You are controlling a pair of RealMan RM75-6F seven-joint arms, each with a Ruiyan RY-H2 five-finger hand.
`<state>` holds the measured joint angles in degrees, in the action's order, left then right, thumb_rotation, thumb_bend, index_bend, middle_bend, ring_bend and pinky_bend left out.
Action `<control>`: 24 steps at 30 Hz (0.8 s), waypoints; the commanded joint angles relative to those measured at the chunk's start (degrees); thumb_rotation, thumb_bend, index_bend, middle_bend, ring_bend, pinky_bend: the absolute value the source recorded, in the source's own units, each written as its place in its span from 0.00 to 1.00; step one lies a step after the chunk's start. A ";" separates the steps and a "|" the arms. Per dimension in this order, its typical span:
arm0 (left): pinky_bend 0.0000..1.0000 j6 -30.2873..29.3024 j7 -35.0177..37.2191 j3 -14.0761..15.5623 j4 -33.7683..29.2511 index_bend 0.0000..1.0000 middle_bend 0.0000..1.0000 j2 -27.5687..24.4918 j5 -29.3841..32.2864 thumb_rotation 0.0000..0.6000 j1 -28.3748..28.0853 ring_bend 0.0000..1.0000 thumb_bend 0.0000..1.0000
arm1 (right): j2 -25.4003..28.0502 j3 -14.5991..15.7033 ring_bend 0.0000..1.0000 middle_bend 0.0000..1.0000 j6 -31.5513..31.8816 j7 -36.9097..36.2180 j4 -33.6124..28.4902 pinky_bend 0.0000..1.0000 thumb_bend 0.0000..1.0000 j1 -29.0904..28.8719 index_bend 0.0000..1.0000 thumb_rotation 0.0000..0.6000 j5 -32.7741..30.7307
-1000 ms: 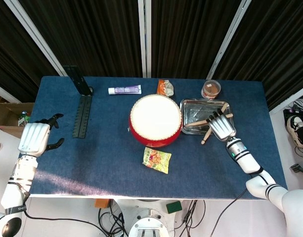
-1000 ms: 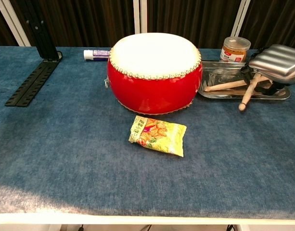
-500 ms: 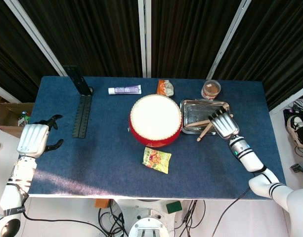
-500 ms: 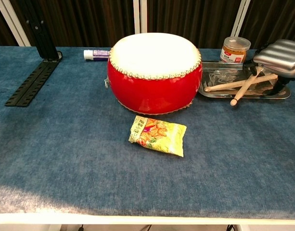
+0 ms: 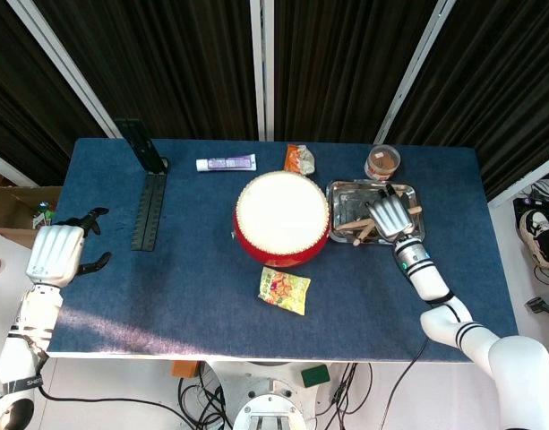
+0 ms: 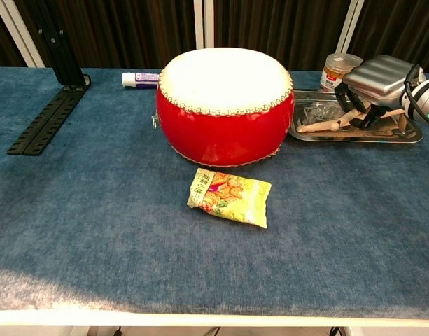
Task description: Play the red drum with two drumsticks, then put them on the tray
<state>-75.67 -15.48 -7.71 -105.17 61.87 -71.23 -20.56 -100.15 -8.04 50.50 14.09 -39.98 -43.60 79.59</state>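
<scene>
My right hand [image 6: 379,78] hangs over the metal tray [image 5: 345,190], palm down, with its fingers [image 6: 348,101] curled down toward the two drumsticks [image 6: 319,126] that lie crossed in the tray. The fingertips reach the sticks, but from either camera I cannot tell whether I have a grip on them or only touch them, since the back of the hand hides the contact. From above, the hand [image 5: 390,216] covers the right part of the tray, and the sticks [image 5: 356,226] show at its left, their ends pointing toward the red drum [image 5: 282,218]. My right forearm runs back from the tray toward the near right corner of the blue table [image 5: 167,296], the wrist a little above the cloth. My left hand [image 5: 53,253] is well apart from all this, over the table's left edge, holding nothing, palm down with the fingers loosely spread and bent forward. The drum stands upright near the middle of the table, just left of the tray. A yellow snack packet [image 5: 284,290] lies in front of the drum, a jar [image 5: 381,162] stands just behind the tray, and a white tube [image 5: 226,163] and a black bracket [image 5: 149,193] lie further left.
</scene>
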 commanded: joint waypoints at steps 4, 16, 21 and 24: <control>0.56 -0.07 0.43 0.05 0.29 0.23 0.45 0.02 -0.34 1.00 0.29 0.47 0.21 | -0.06 -2.14 0.28 0.51 -0.93 4.36 -1.95 0.23 0.35 -0.14 0.61 1.00 -3.48; 0.56 -0.01 0.36 0.06 0.15 0.23 0.45 0.12 -1.81 1.00 0.28 0.47 0.21 | 0.81 -7.63 0.28 0.49 -0.84 31.21 -12.12 0.16 0.33 -0.53 0.48 1.00 -18.83; 0.56 -0.41 0.19 0.14 0.08 0.23 0.45 -0.29 -2.29 1.00 0.60 0.47 0.21 | 0.53 -8.36 0.20 0.35 -0.71 32.17 -14.62 0.15 0.27 -1.01 0.27 1.00 -21.90; 0.56 -0.69 0.41 0.15 0.49 0.23 0.45 -0.56 -2.55 1.00 0.86 0.47 0.21 | 3.15 -8.37 0.19 0.33 1.09 28.70 -18.80 0.15 0.25 0.35 0.23 1.00 -20.98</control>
<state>-76.28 -15.13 -7.57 -104.76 61.35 -73.70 -19.76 -98.85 -16.05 50.31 45.26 -55.80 -44.12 57.89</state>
